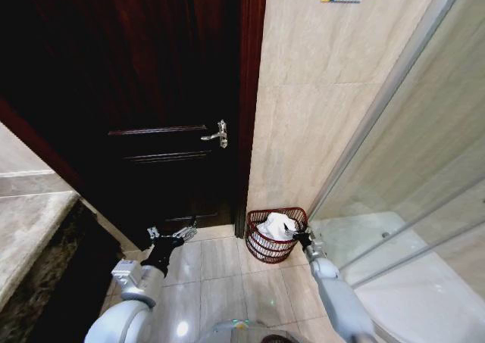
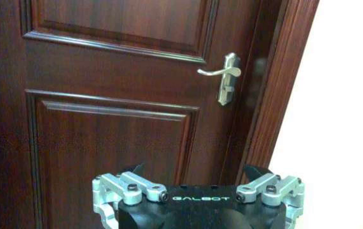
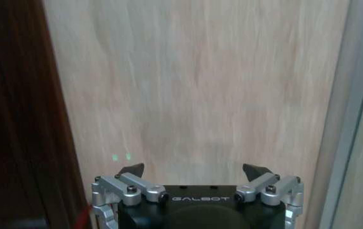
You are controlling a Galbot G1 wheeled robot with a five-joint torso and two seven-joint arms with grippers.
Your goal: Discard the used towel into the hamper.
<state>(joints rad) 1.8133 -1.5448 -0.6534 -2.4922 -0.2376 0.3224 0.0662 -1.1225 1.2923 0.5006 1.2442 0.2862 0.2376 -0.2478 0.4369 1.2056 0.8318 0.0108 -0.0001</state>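
Note:
The hamper [image 1: 267,251], a small reddish-brown openwork basket, stands on the floor tiles in the corner between door frame and tiled wall. A crumpled white towel [image 1: 276,226] lies inside it, rising a little above the rim. My right gripper [image 1: 303,239] hovers at the hamper's right rim, apart from the towel; in the right wrist view it [image 3: 194,169] is open and empty, facing the beige wall. My left gripper [image 1: 173,235] hangs low in front of the dark door, left of the hamper, and its own view shows it [image 2: 194,169] open with nothing held.
A dark wooden door with a silver handle [image 1: 216,136] [image 2: 222,76] fills the left. A glass shower partition [image 1: 394,131] runs along the right. A stone counter [image 1: 30,222] sits at the far left. Tiled floor [image 1: 220,282] lies between my arms.

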